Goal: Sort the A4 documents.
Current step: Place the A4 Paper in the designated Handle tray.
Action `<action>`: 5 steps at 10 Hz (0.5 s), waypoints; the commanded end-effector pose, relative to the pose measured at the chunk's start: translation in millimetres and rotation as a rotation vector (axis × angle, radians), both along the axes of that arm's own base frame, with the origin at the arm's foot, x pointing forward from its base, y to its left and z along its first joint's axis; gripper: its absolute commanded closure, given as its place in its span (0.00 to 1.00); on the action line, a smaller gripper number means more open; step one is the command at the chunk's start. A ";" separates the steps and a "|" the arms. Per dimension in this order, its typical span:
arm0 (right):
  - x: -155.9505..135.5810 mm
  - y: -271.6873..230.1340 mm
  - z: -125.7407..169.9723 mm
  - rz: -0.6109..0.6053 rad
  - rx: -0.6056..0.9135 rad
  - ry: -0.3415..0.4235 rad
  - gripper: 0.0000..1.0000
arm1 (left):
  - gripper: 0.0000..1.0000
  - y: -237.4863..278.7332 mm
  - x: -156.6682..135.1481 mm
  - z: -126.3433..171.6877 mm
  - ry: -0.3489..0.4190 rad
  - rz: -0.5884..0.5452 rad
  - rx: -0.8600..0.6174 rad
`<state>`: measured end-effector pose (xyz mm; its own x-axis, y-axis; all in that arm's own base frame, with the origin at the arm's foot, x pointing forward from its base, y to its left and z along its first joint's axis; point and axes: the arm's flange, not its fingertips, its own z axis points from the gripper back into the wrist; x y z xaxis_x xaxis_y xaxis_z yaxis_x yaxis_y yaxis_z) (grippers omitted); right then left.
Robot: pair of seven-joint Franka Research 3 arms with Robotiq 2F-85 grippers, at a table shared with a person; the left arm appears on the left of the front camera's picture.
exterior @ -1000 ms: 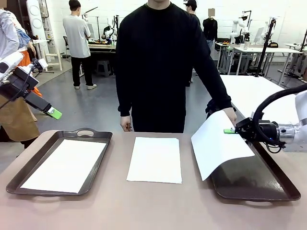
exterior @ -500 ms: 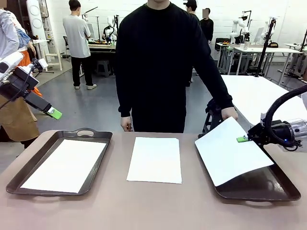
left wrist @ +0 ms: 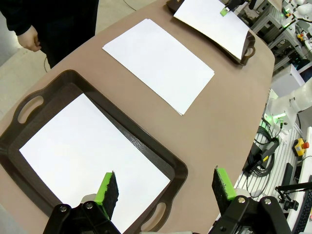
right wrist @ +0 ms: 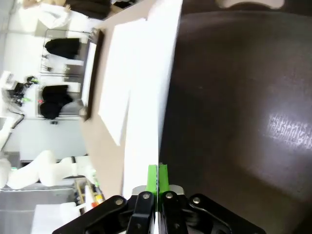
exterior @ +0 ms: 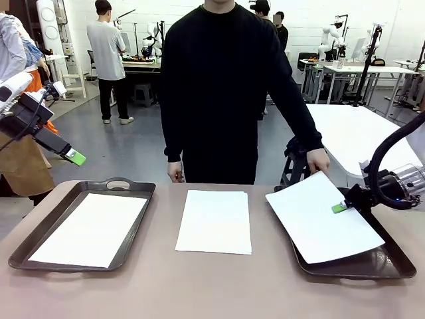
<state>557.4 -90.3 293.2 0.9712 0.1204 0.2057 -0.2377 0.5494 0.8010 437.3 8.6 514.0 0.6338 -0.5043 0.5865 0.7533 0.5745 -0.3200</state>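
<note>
Three A4 documents are in view. One sheet [exterior: 89, 229] lies in the left dark tray [exterior: 26, 247], a second [exterior: 214, 220] lies on the table's middle, and a third [exterior: 322, 226] hangs tilted just over the right tray [exterior: 392, 260]. My right gripper [exterior: 340, 207] is shut on the third sheet's right edge, seen edge-on [right wrist: 141, 97] between the green pads [right wrist: 157, 178]. The person's hand [exterior: 319, 161] is behind its far corner. My left gripper [exterior: 74, 157] hovers open, high above the left tray's far left; its fingers [left wrist: 108, 187] stand wide apart over that tray's sheet [left wrist: 83, 151].
The person in black stands at the far edge behind the middle sheet, the other hand [exterior: 174, 173] hanging by the table. Both trays have handles at their ends. A white table [exterior: 352, 133] stands behind on the right. Bare tabletop runs along the near edge.
My right gripper moved right and down with the sheet, which went from steeply raised to nearly flat over the right tray. The person's hand stayed about where it was. The left arm stayed put.
</note>
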 end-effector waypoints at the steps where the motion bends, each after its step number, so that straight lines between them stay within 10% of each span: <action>1: -16.6 1.0 3.2 -0.045 -0.096 -0.063 0.99 | 0.00 -0.6 -0.4 -0.3 -0.004 -0.010 0.001; 5: -21.7 -8.7 0.5 -0.140 -0.163 -0.087 0.99 | 0.00 -0.6 -0.4 -0.3 -0.004 -0.010 0.001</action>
